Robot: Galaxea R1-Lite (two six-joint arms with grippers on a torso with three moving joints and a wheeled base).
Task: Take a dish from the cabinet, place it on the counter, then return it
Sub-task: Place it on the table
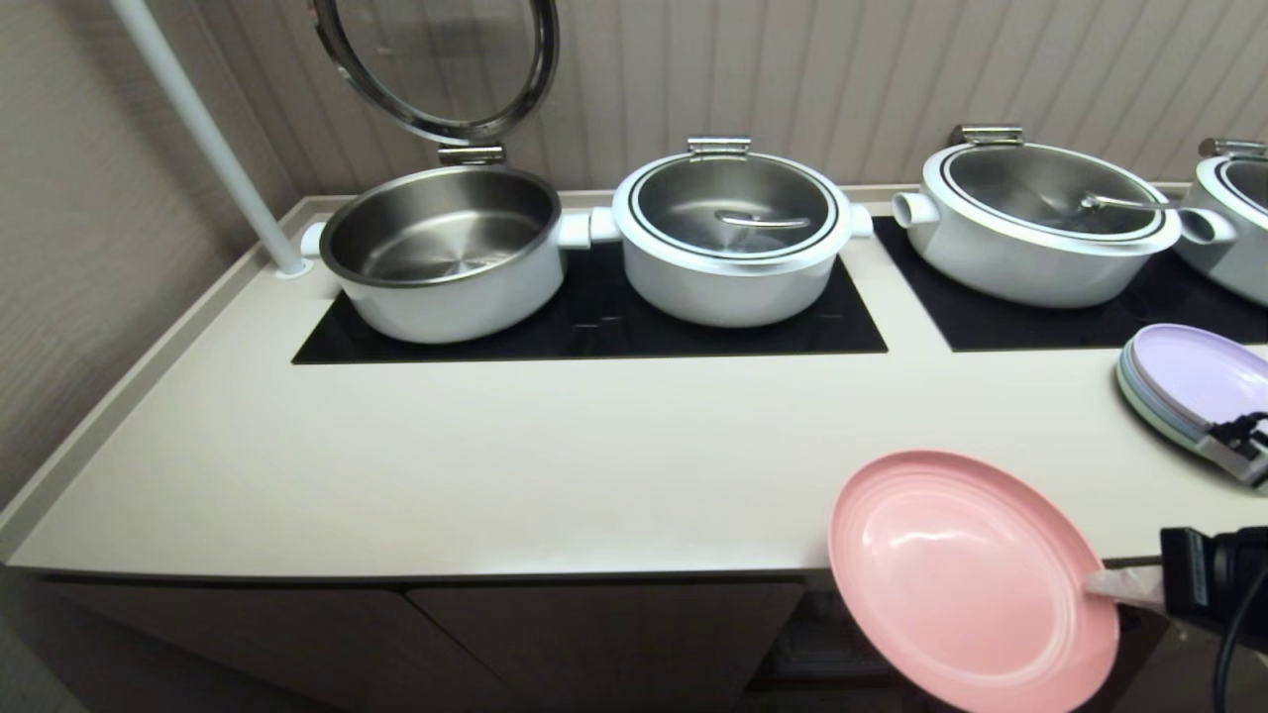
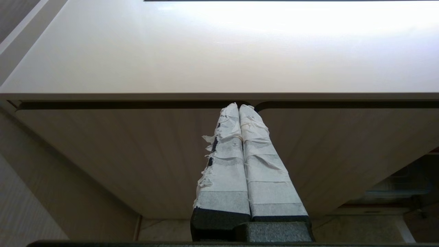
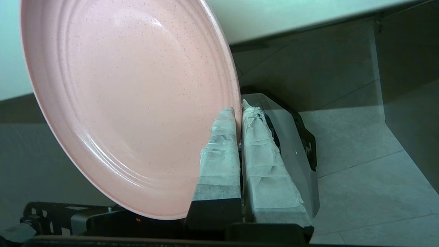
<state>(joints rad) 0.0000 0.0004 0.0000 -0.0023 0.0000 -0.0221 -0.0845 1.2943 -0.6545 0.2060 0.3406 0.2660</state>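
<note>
The right claw [image 1: 1109, 586] is pinching the pink dish [image 1: 966, 579] by its rim, the taped fingers [image 3: 219, 151] pressed together on the edge at about 4 o'clock of the plate as the head view shows it. The dish is held in the air, tilted, its face turned up and toward the camera. Its upper part overlaps the front edge of the bench [image 1: 495, 475] and its lower part hangs in front of the cabinet [image 1: 594, 634], at about 5 o'clock in the head view. Whether it touches the bench edge cannot be told.

On the bench at 3 o'clock lies a stack of plates [image 1: 1194, 381], a lilac one on top, near the held dish but apart from it. Behind, at 12 o'clock, white pots stand on black cooktop panels [image 1: 594, 327]: an open pot [image 1: 441, 253] with its glass lid [image 1: 436, 64] raised, a lidded pot [image 1: 733, 238] just beside it, and two more lidded pots [image 1: 1040, 223] toward 2 o'clock. A white pole [image 1: 213, 139] rises from the bench's back corner at 10 o'clock. The broad front strip of bench between pots and edge is bare.

The left claw [image 2: 239, 107] is parked low in front of the closed cabinet doors [image 2: 120, 154], below the bench edge, its taped fingers pressed together on nothing.
</note>
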